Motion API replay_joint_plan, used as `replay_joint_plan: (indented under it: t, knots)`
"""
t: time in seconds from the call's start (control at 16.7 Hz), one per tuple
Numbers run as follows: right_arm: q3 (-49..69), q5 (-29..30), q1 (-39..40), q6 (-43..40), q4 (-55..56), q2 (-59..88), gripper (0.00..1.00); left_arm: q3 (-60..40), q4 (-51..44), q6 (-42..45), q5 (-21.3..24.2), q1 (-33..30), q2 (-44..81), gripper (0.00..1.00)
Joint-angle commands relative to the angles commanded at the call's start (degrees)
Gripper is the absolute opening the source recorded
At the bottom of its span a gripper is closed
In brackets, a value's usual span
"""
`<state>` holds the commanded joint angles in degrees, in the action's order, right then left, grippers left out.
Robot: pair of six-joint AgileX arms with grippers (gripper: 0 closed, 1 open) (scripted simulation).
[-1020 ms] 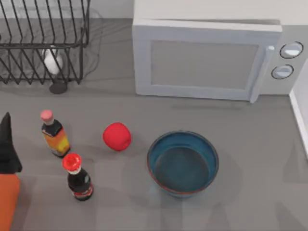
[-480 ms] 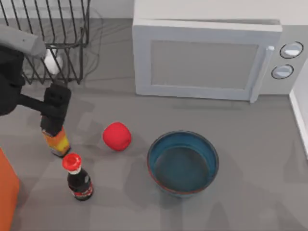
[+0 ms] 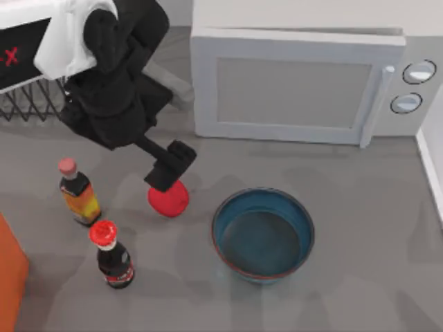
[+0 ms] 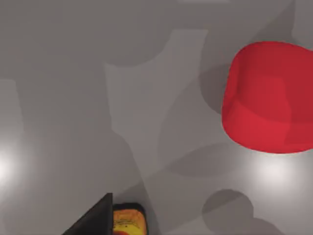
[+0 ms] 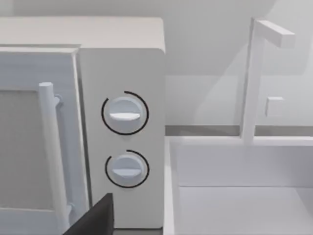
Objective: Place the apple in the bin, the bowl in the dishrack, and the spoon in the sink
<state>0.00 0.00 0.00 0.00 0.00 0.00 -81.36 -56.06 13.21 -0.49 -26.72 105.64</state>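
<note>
1. Two bottles near the table's [image 3: 360,200] left edge: red-capped dark bottle [image 3: 113,256] closest to the front edge, pink-capped orange bottle [image 3: 77,191] just behind it.
2. One bin [image 3: 10,277], orange, only its corner seen, at the front left corner.
3. One bowl [image 3: 263,234], teal, upright, front centre, apart from the apple.
4. One apple [image 3: 168,200], red, between the bottles and the bowl, on the table.
5. One left gripper [image 3: 168,168] directly over the apple's rear side; jaw width: cannot tell. In the left wrist view the apple [image 4: 269,98] lies uncovered on the table.
6. One microwave [image 3: 294,86] along the back edge, door slightly ajar, two knobs.
7. One dishrack [image 3: 28,104], black wire, back left corner, mostly behind the left arm.
8. One sink [image 5: 244,191], white, beside the microwave [image 5: 122,122] in the right wrist view.
</note>
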Motion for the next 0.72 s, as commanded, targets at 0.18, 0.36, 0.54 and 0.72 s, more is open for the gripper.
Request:
replay_joint_plan:
  t: [0.18,0.36,0.54,0.72]
  knots:
    - [0.0,0.0,0.0,0.0,0.0,0.0,1.00,-7.5,-4.7,1.0,0.4,-2.4,9.2,1.00]
    - [0.0,0.0,0.0,0.0,0.0,0.0,1.00,-11.3,-6.9,1.4,0.8,-3.5,13.4,1.00]
    - [0.0,0.0,0.0,0.0,0.0,0.0,1.00,-11.6,-7.1,1.4,0.9,-3.6,13.7,1.00]
    - [0.0,0.0,0.0,0.0,0.0,0.0,1.00,-11.2,-6.8,1.4,0.8,-3.4,13.6,1.00]
